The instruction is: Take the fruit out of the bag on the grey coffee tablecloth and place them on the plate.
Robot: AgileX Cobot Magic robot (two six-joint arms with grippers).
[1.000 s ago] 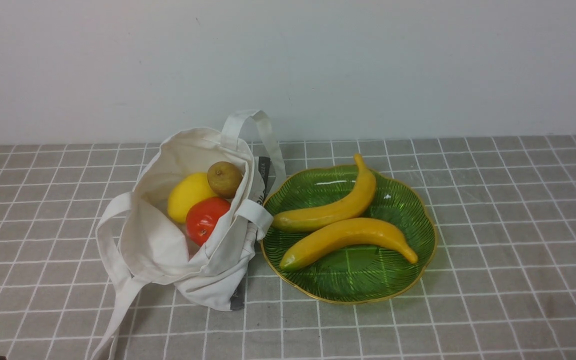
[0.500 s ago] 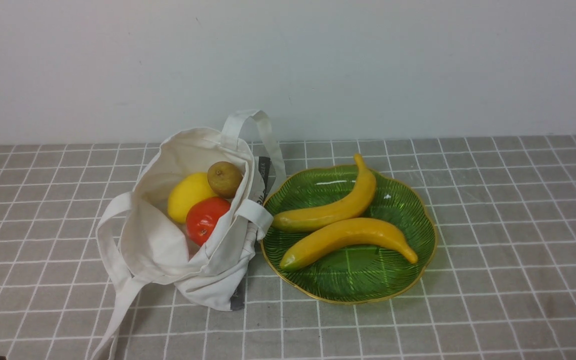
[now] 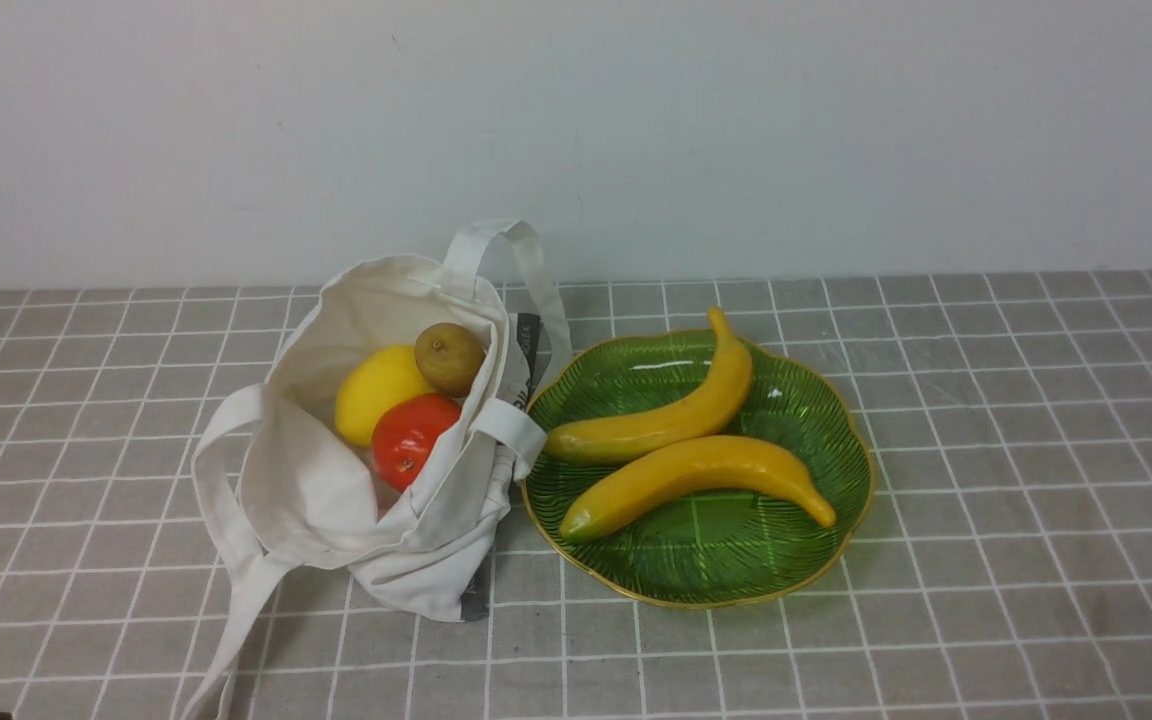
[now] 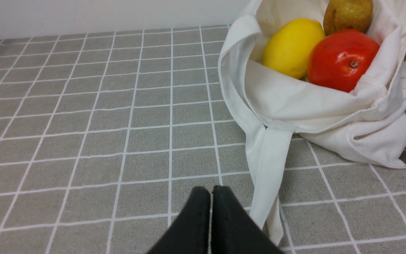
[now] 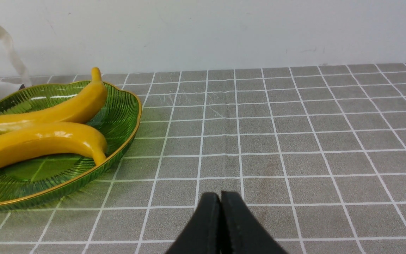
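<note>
1. Left fingers [image 4: 210, 192] pressed together, grasping nothing, low over the grey coffee tablecloth [image 3: 986, 480] beside the bag's strap [image 4: 266, 176]; right fingers [image 5: 220, 197] likewise clenched and empty, near the plate [image 3: 716, 570]
2. Bag [image 3: 336, 500] touches the plate's rim – lemon [image 3: 376, 390], red-orange fruit [image 3: 411, 435] and brown fruit [image 3: 449, 357] sit inside
3. Two bananas [image 3: 696, 475] lie on the plate
4. Nothing has shifted since the earlier frames
5. Dark side label [image 3: 528, 345] – lettering unreadable
6. White wall [image 3: 736, 130] behind
</note>
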